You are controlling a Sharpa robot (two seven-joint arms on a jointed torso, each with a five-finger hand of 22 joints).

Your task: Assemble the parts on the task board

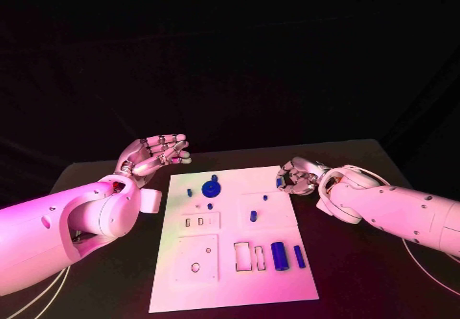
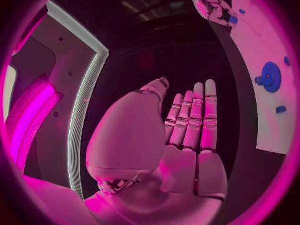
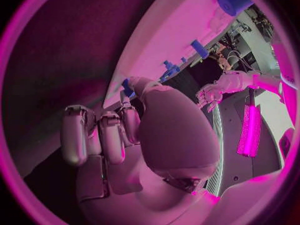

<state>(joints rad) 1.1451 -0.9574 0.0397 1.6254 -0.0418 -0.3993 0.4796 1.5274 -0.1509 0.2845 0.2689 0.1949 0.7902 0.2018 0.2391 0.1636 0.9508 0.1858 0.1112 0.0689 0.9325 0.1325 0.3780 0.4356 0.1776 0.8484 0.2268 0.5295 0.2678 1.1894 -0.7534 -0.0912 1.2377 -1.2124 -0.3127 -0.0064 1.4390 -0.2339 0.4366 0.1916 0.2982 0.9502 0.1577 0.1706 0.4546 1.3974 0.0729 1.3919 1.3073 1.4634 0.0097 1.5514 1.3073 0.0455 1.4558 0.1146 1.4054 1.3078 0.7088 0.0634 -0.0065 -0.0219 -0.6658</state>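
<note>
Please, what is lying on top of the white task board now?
On the task board lie small blue parts: a gear, a thick cylinder, a thin pin, smaller pieces. Whatever lies under the board is covered.

Counter [image 1: 106,174], black: one.
Task board [image 1: 273,292], white plate: one.
Arms, white: two. Hands, silver: two, listed as left hand [image 1: 155,154] and right hand [image 1: 301,178].
Blue gear [image 1: 213,191], round, on the board: one.
Long blue cylinders [image 1: 279,256], lying side by side on the board, one thick and one thin: two.
Short blue pegs [image 1: 189,191], on the board around and near the gear: four counted; any smaller specks are too small to tell.
Small blue piece [image 1: 281,181], held at the right hand's fingertips: one.
Outlined rectangular slots [image 1: 243,256] beside the cylinders: two.
</note>
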